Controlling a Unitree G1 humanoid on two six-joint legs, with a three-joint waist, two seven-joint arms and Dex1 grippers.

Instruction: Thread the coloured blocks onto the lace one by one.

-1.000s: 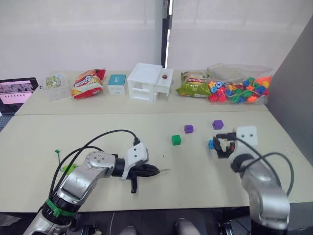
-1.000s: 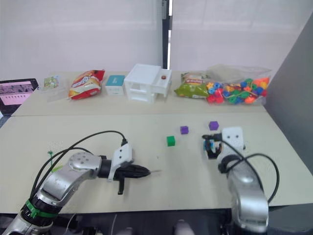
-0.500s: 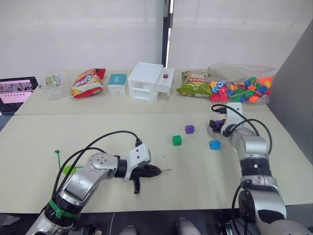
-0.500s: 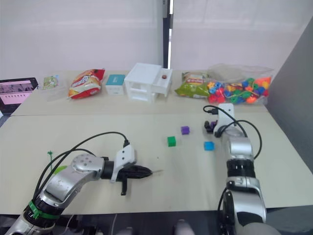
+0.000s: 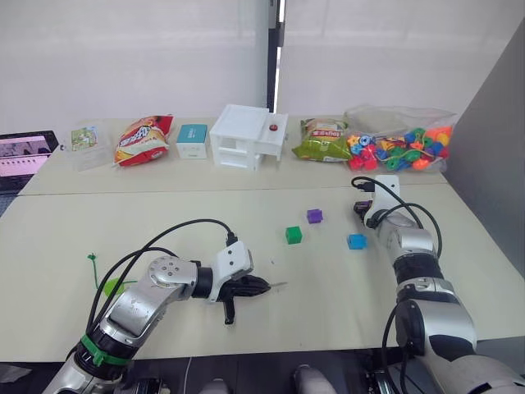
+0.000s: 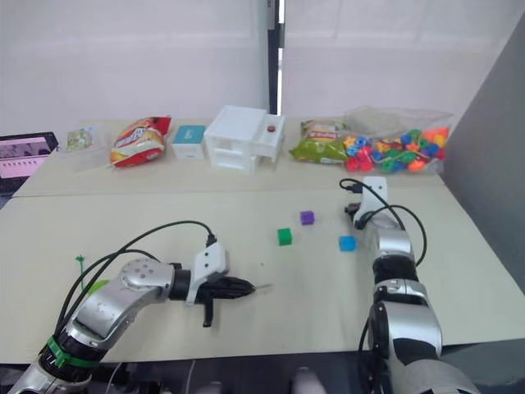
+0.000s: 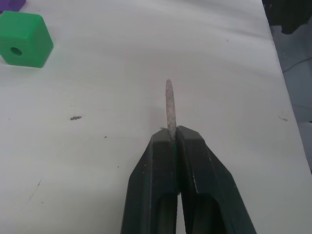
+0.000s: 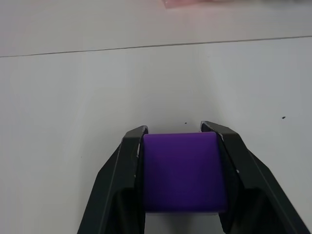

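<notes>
Nearest you, your left gripper [image 5: 261, 286] lies low over the bench [image 5: 328, 304], clamped tight on the lace [image 5: 97, 264] just behind its stiff grey tip [image 7: 169, 108]. The tip pokes out ahead of the closed fingers, roughly level and aimed toward your right side. The green string itself trails off to the near left, where a short stretch and its knotted end show beside the left arm; a lime green block [image 5: 114, 285] sits there too, partly hidden by the arm.

Nothing is threaded yet as far as you can see: the tip is bare in the left wrist view, and no block hangs on the visible stretch of string. So all 5 blocks appear to be left to do.

Further out, mid-bench, 3 blocks lie loose and apart from one another: the dark green block [image 5: 294, 235], with its hole showing in the left wrist view, a purple block [image 5: 314, 216] just beyond it, and the blue block [image 5: 356, 241] off to the right.

Beyond the blue one, your right gripper [image 8: 179, 146] has its fingers closed onto the second purple block [image 8: 180, 170], squarely on 2 opposite faces. The block looks to be at or near the bench surface; you cannot tell whether it is lifted.

By my reading, you are at the first pick: next that purple cube has to come across to the tip with its hole lined up on the needle.

Along the far edge sit a bag of mixed beads [image 5: 398, 151], snack packets and a white box.
</notes>
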